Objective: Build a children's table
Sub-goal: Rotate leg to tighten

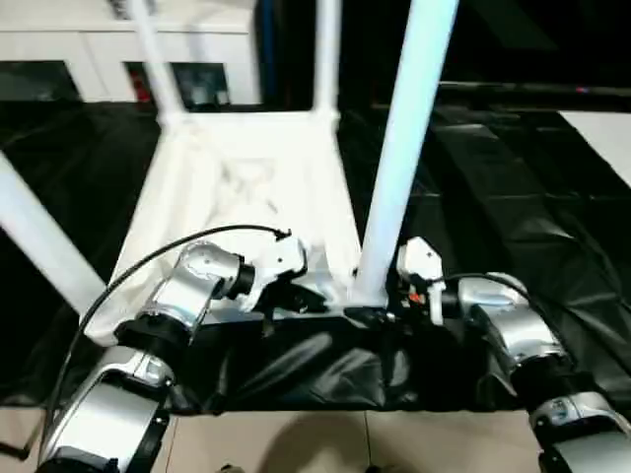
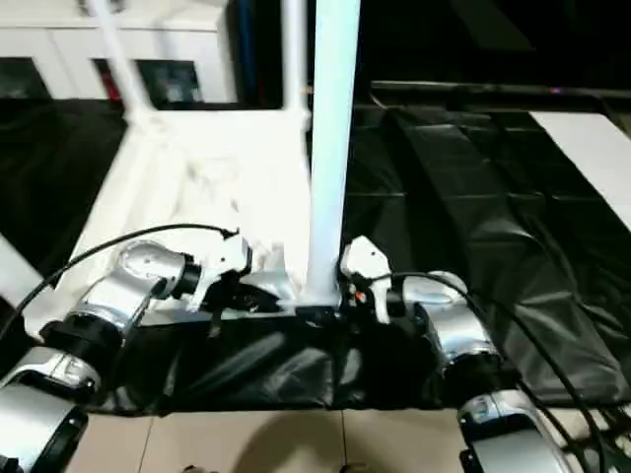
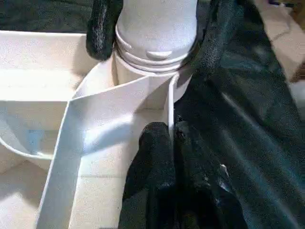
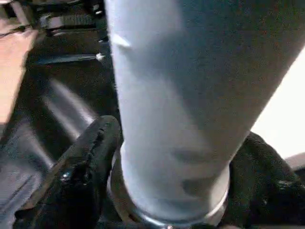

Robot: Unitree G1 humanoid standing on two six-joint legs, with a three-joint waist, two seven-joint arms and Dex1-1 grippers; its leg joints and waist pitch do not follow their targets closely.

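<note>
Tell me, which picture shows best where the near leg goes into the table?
The left wrist view: the leg's base sits in the tabletop corner socket, right gripper around it. The right wrist view shows mostly the tube; the eye views show that joint small.

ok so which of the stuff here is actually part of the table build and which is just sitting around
Part of the job:
- tabletop, lying underside up
- near-right leg, upright in its corner socket, right gripper around its base
- two far legs, standing in their sockets
- near-left leg
- left gripper, pinching the tabletop's rim

Just around:
- black sheet
- white cabinet
</note>
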